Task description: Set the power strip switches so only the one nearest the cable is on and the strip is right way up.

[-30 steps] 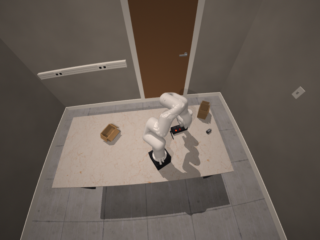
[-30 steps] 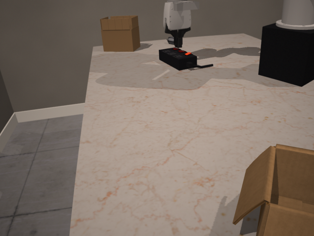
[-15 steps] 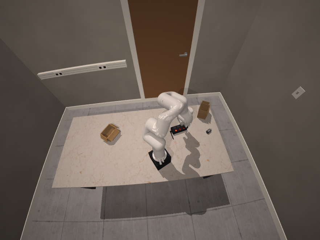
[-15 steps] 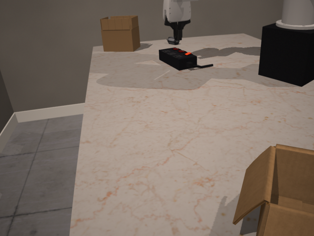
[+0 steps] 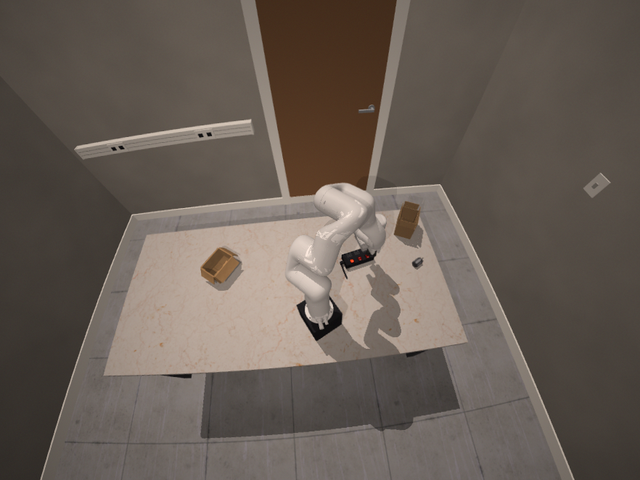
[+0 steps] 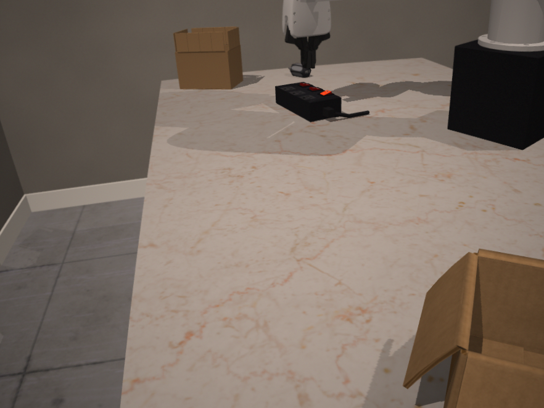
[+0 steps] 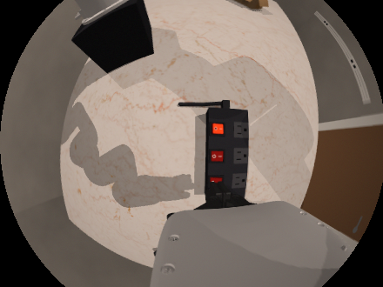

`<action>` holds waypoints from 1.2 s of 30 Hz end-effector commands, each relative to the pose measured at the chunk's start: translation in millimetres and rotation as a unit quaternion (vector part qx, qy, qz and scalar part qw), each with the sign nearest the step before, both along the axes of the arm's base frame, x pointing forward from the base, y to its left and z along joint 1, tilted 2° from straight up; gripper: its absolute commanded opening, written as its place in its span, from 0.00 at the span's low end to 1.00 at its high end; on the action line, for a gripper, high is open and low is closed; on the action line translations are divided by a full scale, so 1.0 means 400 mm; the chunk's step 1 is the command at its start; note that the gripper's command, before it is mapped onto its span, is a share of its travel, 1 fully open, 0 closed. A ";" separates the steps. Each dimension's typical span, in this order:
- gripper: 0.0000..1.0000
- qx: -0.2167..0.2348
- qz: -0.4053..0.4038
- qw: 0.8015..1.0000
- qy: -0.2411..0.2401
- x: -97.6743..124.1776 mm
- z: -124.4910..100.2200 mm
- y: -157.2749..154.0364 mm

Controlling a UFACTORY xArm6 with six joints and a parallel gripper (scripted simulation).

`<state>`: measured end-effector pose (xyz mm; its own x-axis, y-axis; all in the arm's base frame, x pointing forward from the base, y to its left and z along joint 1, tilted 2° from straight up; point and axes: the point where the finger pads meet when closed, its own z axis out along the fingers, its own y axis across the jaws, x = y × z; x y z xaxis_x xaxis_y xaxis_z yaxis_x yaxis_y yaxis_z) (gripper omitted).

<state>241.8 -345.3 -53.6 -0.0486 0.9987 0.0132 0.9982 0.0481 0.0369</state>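
Exterior view: end effector (image 6: 306, 62) closed, empty, above power strip (image 6: 307, 101) far end.

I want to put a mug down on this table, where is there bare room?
Widest bare stretch: between the power strip and the near open box. Also between the arm's black base and that box. Crowded: the far corner, with gripper, upright box and small dark object.
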 end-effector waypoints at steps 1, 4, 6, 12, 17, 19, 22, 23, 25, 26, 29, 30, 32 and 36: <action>0.00 -0.002 0.000 1.000 -0.001 0.002 0.003 -0.003; 0.00 -0.002 0.000 1.000 -0.001 0.002 0.003 -0.003; 1.00 -0.002 0.000 1.000 -0.001 0.002 0.004 -0.003; 1.00 -0.002 0.000 1.000 -0.001 0.002 0.016 -0.003; 1.00 -0.002 0.000 1.000 -0.001 0.000 0.064 -0.004; 1.00 -0.002 0.000 1.000 -0.001 -0.001 0.091 -0.004; 1.00 -0.002 0.000 1.000 -0.001 -0.003 0.136 -0.005; 1.00 -0.002 0.000 1.000 -0.001 -0.004 0.151 -0.005; 1.00 -0.002 0.000 1.000 -0.001 -0.005 0.181 -0.005; 1.00 -0.002 0.000 1.000 -0.001 -0.005 0.194 -0.006; 1.00 -0.002 0.000 1.000 -0.001 -0.006 0.206 -0.006; 1.00 -0.002 0.000 1.000 -0.001 -0.006 0.217 -0.006; 1.00 -0.002 0.000 1.000 -0.001 -0.007 0.233 -0.006; 1.00 -0.002 0.000 1.000 -0.001 -0.007 0.247 -0.006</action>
<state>238.4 -346.7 39.8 -0.0486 0.9987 0.0127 0.9982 0.0481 0.0372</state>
